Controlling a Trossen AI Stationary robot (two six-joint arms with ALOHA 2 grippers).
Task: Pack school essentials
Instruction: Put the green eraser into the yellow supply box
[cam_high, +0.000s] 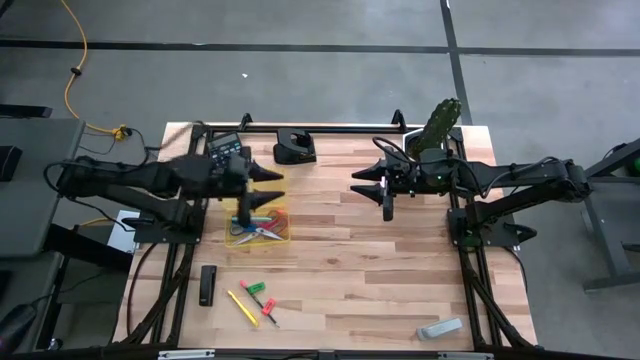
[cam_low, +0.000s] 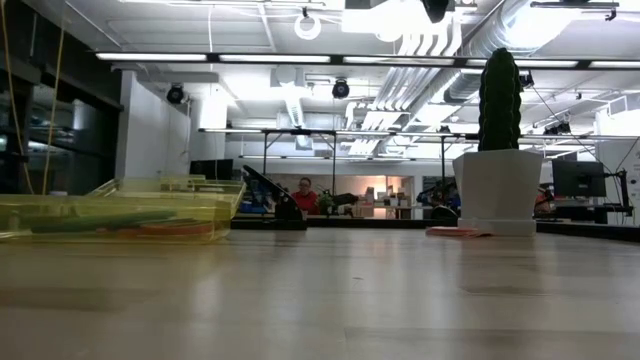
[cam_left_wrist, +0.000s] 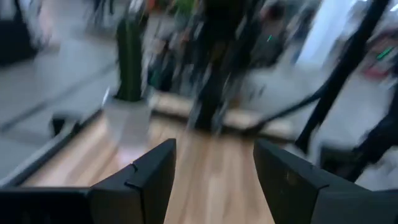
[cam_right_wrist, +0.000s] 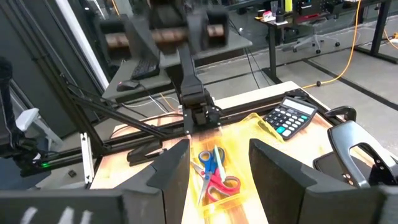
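A clear yellow tray (cam_high: 258, 229) sits left of the table's middle. The red-handled scissors (cam_right_wrist: 225, 185) and blue-handled scissors (cam_right_wrist: 209, 163) lie inside it. Toward the near edge, a yellow pen (cam_high: 241, 307) and short red and green pens (cam_high: 262, 297) lie on the wood. In the low view, a flat pink pad (cam_low: 455, 232) rests by the cactus pot. My left gripper (cam_high: 272, 185) hovers open over the tray's far part and is empty (cam_left_wrist: 214, 146). My right gripper (cam_high: 358, 185) faces it from the right, open and empty (cam_right_wrist: 219, 146).
A calculator (cam_high: 228, 150) and a black desk tool (cam_high: 295, 148) sit near the far edge. The cactus in its white pot (cam_high: 438, 125) stands at the far right. A black bar (cam_high: 208, 285) lies near-left and a grey item (cam_high: 440, 328) near-right. Bare wood lies between the grippers.
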